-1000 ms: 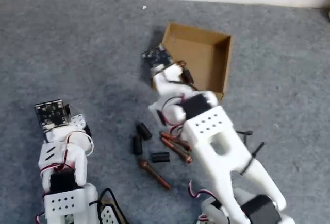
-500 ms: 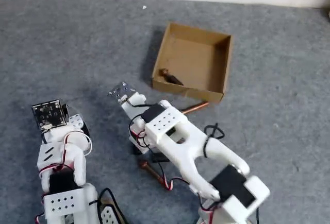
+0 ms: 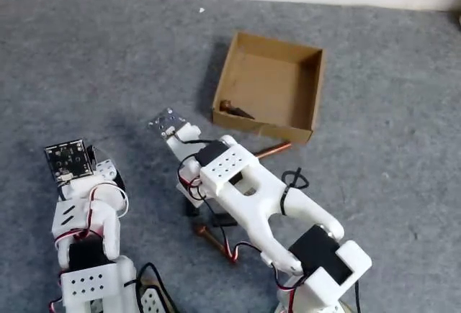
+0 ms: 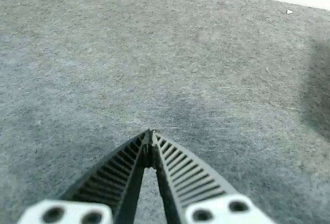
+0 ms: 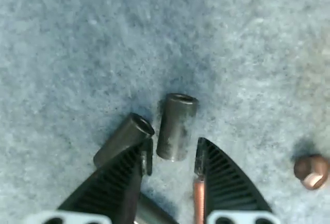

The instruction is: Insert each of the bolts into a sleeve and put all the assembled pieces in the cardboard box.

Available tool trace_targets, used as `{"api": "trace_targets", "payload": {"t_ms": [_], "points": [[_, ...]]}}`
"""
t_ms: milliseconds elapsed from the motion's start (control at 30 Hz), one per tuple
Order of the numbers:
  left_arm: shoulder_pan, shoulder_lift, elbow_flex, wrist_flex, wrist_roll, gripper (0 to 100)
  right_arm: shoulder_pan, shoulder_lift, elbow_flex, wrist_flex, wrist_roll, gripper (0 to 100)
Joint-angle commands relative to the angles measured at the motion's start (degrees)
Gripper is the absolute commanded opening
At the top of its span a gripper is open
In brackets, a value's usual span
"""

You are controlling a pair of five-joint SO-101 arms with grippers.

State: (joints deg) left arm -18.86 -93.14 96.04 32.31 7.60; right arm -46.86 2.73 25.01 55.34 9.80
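Right gripper [image 5: 174, 156] part open, empty, straddling sleeve [image 5: 176, 126] end. Second sleeve [image 5: 124, 137] just beside one finger: close carelessly and you nudge it or pinch both. Left gripper [image 4: 150, 137] closed, empty.

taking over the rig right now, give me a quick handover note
Left gripper: shut, empty, above the bare table, away from the parts.
Right gripper: open, straddling one sleeve; a second sleeve lies just beside it.
Cardboard box: one piece inside, apparently a bolt in a sleeve.
Loose: first bolt beside the box's front wall, second bolt near the right arm.
Left to do: sleeve the remaining bolts and box them.
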Motion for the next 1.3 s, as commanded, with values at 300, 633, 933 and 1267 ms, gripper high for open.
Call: {"api": "trace_targets", "payload": {"t_ms": [300,633,933,1267], "points": [[-0.5,-0.4,1.6,-0.9,-0.7,2,1.5,4.4,-2.9,-4.4,1.5,13.0],[-0.5,-0.4,1.6,-0.9,-0.7,2,1.5,10.2,-2.9,-4.0,1.5,1.2],[-0.5,-0.4,1.6,-1.1,-0.7,2,8.4,-6.5,-6.4,7.3,1.2,0.5],[-0.5,-0.4,1.3,-1.1,-0.8,2,20.2,-28.6,-6.3,20.4,1.1,0.5]]}}
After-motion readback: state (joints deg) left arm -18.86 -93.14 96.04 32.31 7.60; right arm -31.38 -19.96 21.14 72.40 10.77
